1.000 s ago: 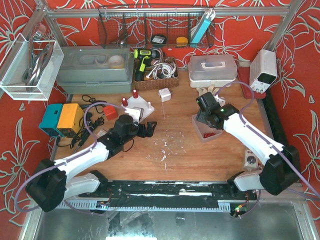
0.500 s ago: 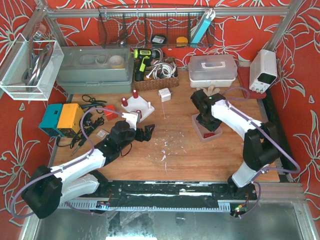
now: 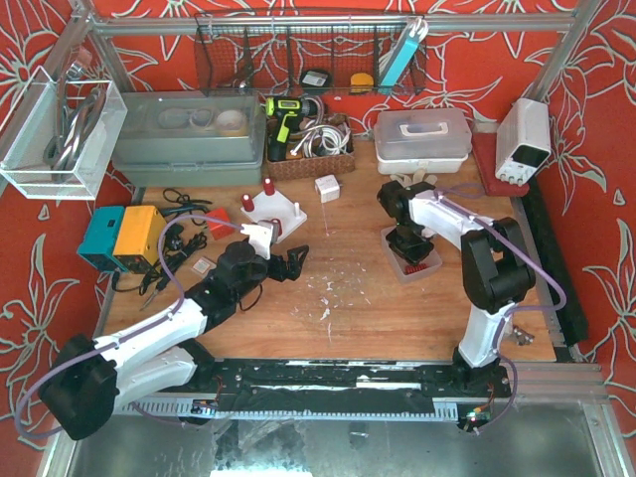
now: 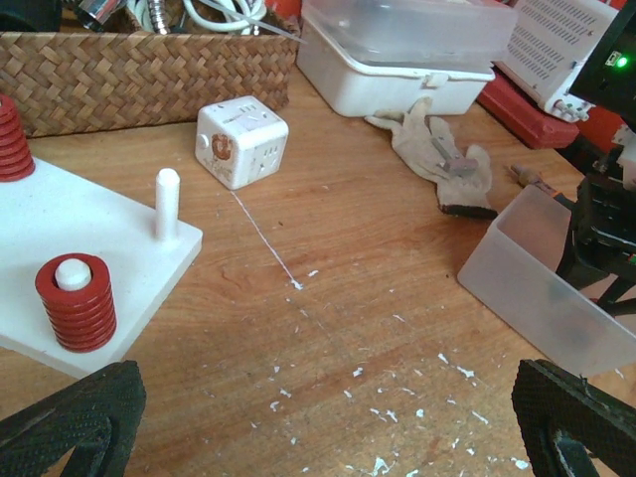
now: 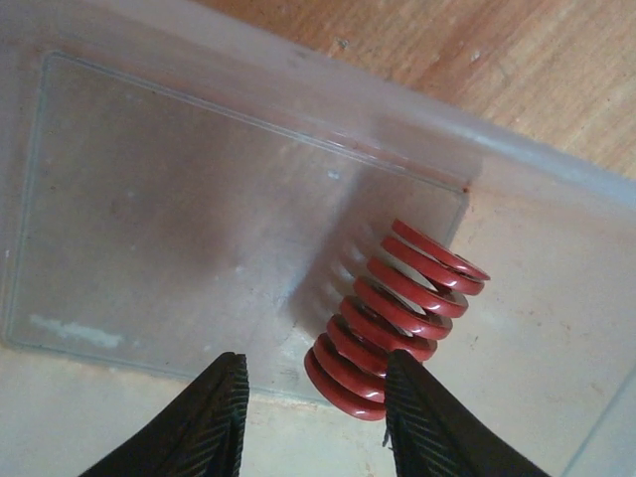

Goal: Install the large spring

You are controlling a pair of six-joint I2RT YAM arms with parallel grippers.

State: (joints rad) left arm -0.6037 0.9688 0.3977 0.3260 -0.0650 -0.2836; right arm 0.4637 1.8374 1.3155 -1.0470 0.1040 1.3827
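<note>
A large red spring (image 5: 397,318) lies tilted in the corner of a clear plastic bin (image 5: 199,199). My right gripper (image 5: 313,417) is down inside that bin (image 3: 434,260). Its jaws stand narrowly open. The spring rests against the right finger (image 5: 427,427), and a gap separates it from the left finger. The white peg board (image 4: 60,229) carries three red springs (image 4: 75,303) and one bare white peg (image 4: 167,204). My left gripper (image 4: 323,427) hovers wide open over the wood right of the board (image 3: 273,214), holding nothing.
A white cube (image 4: 241,142) sits behind the board, with a wicker basket (image 3: 308,149) further back. A work glove (image 4: 442,164), a white lidded box (image 3: 422,139) and a power supply (image 3: 524,134) stand at the back right. A blue and yellow box (image 3: 124,236) is at the left.
The right arm has folded in over the bin and its gripper has dropped inside, jaws much narrower than before. The left arm has shifted only slightly, still open.
</note>
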